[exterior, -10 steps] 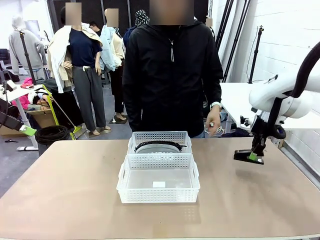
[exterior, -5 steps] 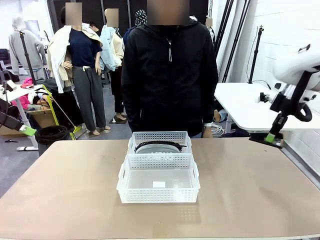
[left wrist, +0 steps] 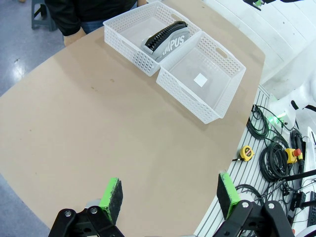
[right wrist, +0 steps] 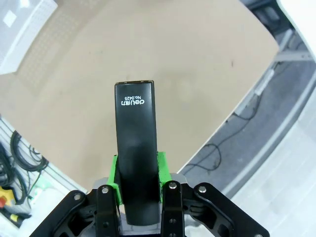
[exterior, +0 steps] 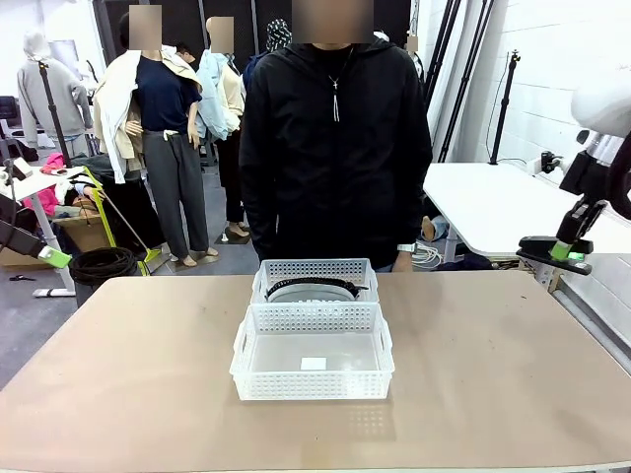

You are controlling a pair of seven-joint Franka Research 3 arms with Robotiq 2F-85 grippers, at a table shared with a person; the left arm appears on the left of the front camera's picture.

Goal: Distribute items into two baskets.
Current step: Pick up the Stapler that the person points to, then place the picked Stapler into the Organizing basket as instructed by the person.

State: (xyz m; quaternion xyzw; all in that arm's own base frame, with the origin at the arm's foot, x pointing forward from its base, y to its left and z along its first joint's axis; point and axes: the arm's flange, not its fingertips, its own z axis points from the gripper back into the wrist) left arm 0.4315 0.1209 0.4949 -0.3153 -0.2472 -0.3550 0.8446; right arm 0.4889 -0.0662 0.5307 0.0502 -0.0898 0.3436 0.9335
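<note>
Two white perforated baskets stand end to end mid-table. The far basket (exterior: 314, 270) (left wrist: 129, 25) holds the grey "CAMPUS" fabric piece (exterior: 314, 289) (left wrist: 167, 41); the near basket (exterior: 312, 363) (left wrist: 207, 81) has nothing in it but a white label. My right gripper (exterior: 557, 251) (right wrist: 137, 170) hangs high over the table's right part, shut on the black stapler (exterior: 548, 248) (right wrist: 135, 143). My left gripper (left wrist: 170, 196) is open above the table, well away from the baskets, with nothing between its fingers.
A person in a black jacket (exterior: 335, 138) stands at the far edge behind the baskets, hands down. A white table (exterior: 488, 212) stands at the back right. Cables and a yellow tape measure (left wrist: 245, 152) lie on the rail beside the table.
My right gripper has risen with the stapler and swung right, from just above the table's right part to high above it. The person's hand has dropped behind the table.
</note>
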